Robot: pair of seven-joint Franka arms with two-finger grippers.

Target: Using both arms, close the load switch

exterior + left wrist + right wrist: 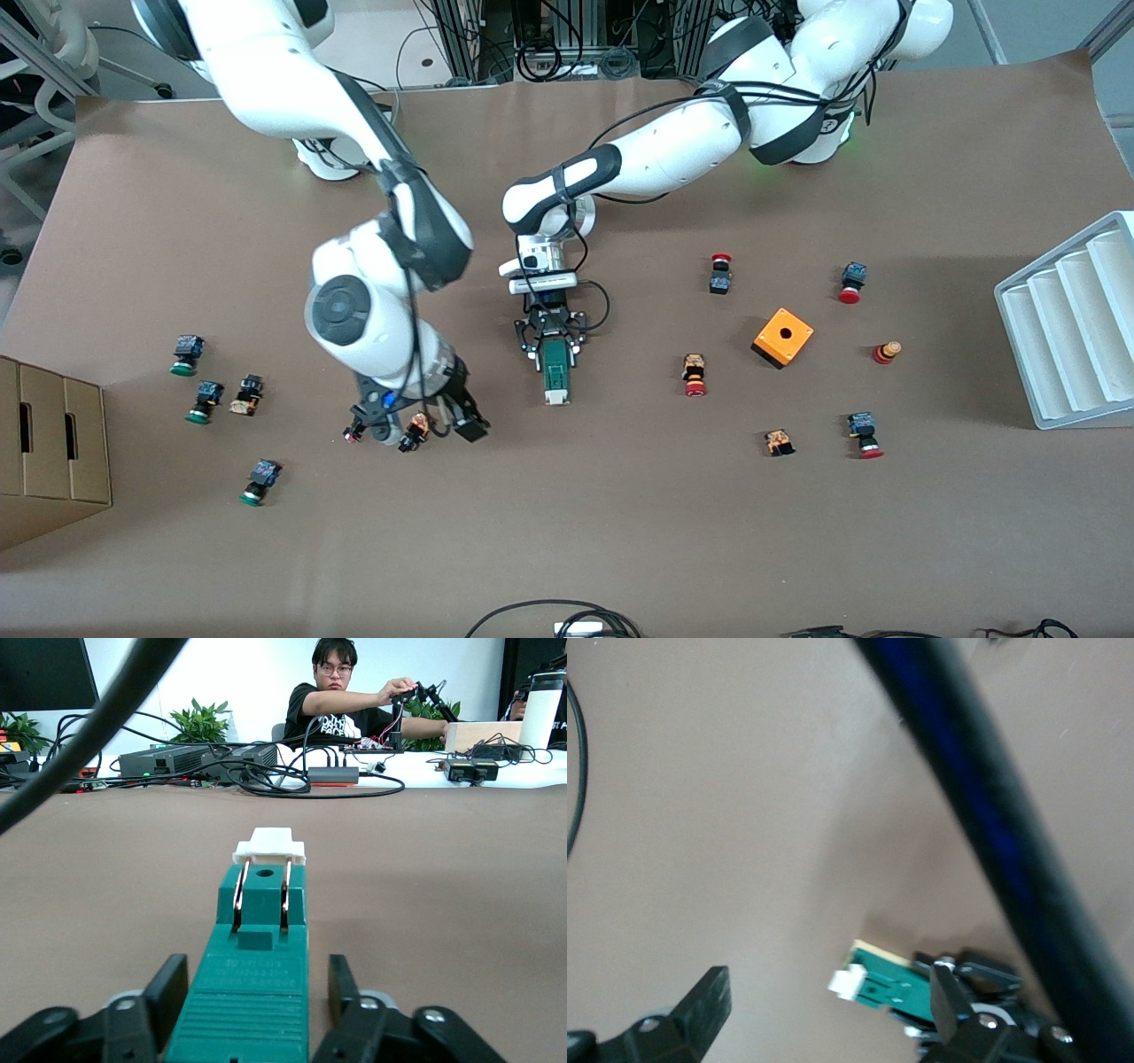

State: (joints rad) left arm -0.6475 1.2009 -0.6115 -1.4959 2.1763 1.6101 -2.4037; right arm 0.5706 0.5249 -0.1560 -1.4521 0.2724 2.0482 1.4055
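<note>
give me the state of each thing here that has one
load switch: lying flat on the table, white block end toward the front camera
left end effector: fingers either side of the load switch, gaps showing in the left wrist view
right end effector: open, empty, above the table
orange box: hole facing up

Green load switch (252, 983) between parted jaws, on brown table (443, 904)
</note>
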